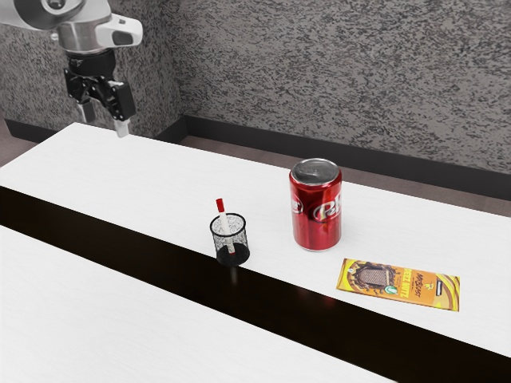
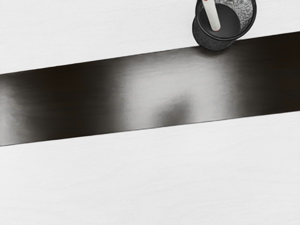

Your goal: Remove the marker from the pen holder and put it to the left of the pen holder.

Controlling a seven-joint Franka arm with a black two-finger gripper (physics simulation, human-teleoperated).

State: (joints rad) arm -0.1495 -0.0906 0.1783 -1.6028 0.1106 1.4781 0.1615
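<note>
High over the far left end of the table in the exterior view is my gripper [image 1: 104,121], open, its two fingertips apart and nothing between them. The black mesh pen holder [image 1: 232,256] stands upright, well away from it toward the exterior view's right. Leaning inside is the white marker [image 1: 226,226], its red end sticking up above the rim. In the wrist view the pen holder [image 2: 208,41] appears beside the dark strip, and the white marker [image 2: 212,16] rests with its lower end inside.
A red soda can [image 1: 317,209] stands beside the pen holder, toward the exterior view's right. Past it a yellow-orange chocolate packet [image 1: 399,283] lies flat. A dark glossy strip [image 1: 144,249] crosses the white table [image 1: 160,175]. Behind rises a grey patterned wall.
</note>
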